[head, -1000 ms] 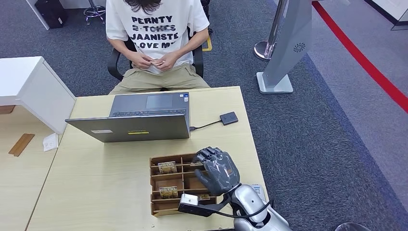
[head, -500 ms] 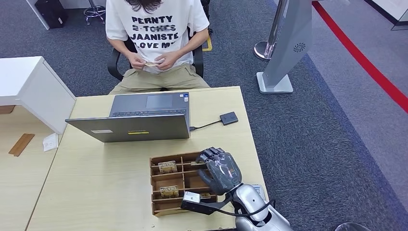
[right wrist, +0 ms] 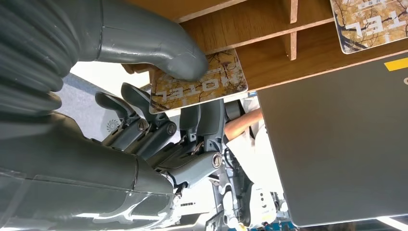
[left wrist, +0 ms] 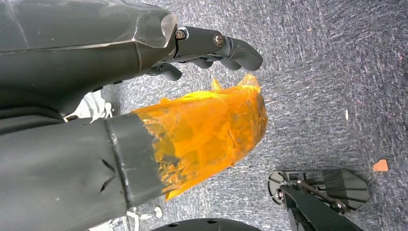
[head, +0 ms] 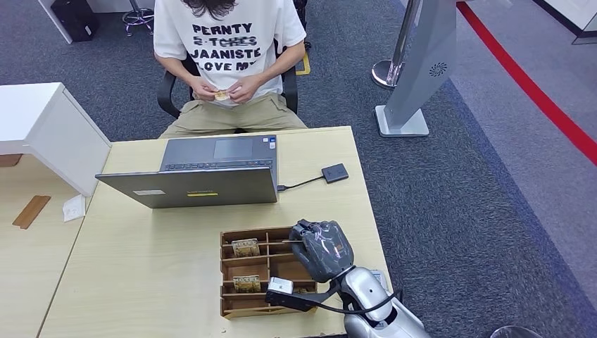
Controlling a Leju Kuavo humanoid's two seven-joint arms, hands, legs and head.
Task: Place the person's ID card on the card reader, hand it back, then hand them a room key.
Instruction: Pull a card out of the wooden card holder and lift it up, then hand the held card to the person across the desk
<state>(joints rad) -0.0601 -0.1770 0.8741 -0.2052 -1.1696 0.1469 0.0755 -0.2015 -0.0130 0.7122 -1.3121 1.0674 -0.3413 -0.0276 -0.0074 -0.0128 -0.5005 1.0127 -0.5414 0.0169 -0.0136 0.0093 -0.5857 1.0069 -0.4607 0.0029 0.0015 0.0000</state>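
Right hand (head: 322,248) is lowered over the wooden tray (head: 232,310) on the desk (head: 141,282), at the compartments nearest the robot's right. In the right wrist view a key card (right wrist: 198,82) marked HOTEL is pinched between thumb (right wrist: 144,45) and the darker fingers (right wrist: 144,125) curled under it. Grip is probably taken at the card's edge so it can be lifted out of its slot w/o snagging the dividers. More key cards are seen lying in other slots (head: 245,246), likely sorted for quick picking.

ID card (head: 221,95) is held by the person in both hands at the lap, beyond the laptop (head: 211,169); so it seems to have been handed back already, and the key step is judged to be under way. Reader (head: 335,172) is left bare, wired to the laptop.

Left hand (left wrist: 211,45) is seen hanging over carpet; fingers are loosely curled, nothing held. An orange wrap on its thumb (left wrist: 207,130) is noted.

From the head view the pinched card is seen as a thin edge left of the fingertips; whether it is clear of the tray cannot be told.
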